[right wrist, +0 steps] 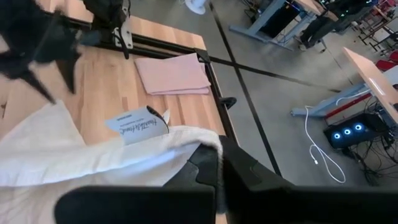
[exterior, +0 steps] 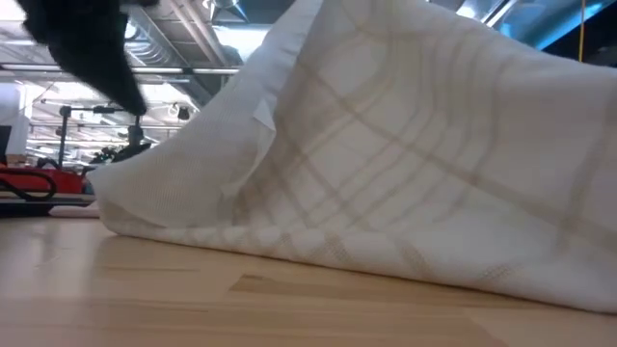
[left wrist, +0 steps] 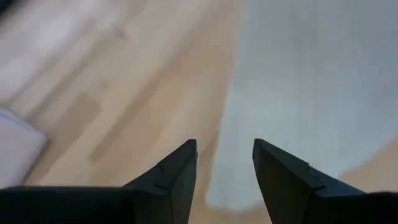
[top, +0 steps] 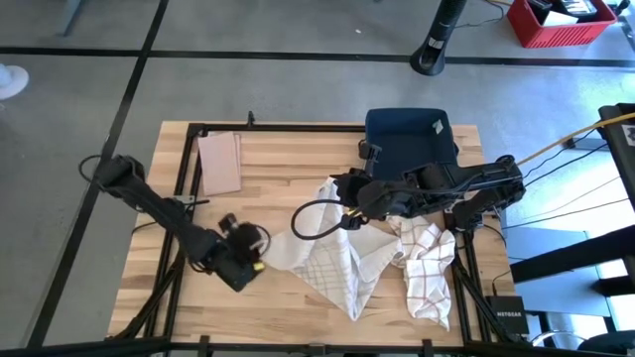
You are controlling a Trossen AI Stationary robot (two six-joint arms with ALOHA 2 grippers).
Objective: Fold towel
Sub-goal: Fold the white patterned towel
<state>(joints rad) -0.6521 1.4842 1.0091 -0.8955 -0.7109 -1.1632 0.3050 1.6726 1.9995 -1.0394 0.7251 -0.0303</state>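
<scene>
Right hand [right wrist: 219, 167] is pinched shut on the towel's [top: 332, 253] edge, near its white label [right wrist: 138, 124], and holds that edge up off the counter [top: 268, 164], about mid-counter toward the right. In the high view the right hand sits around the towel's upper corner, arm reaching in from the right side.

Left hand [left wrist: 224, 163] is partly open, nothing between the fingers [left wrist: 177, 171]; it is well above the counter at the towel's left edge, fingertips pointing at the cloth. Not touching it.

Towel is pale with faint plaid lines, lying crumpled centre-right of the counter, one side lifted so it slopes like a tent in the low view. A second cloth [top: 429, 268] with red-brown check lines lies just right of it, touching or overlapping it, near the counter's right edge.

A folded pink cloth [top: 220, 162] lies flat at the counter's far left corner area, well apart from the towel. A dark blue bin [top: 410, 134] stands at the far right edge. A black cable [top: 313, 220] loops over the towel by the right arm.
</scene>
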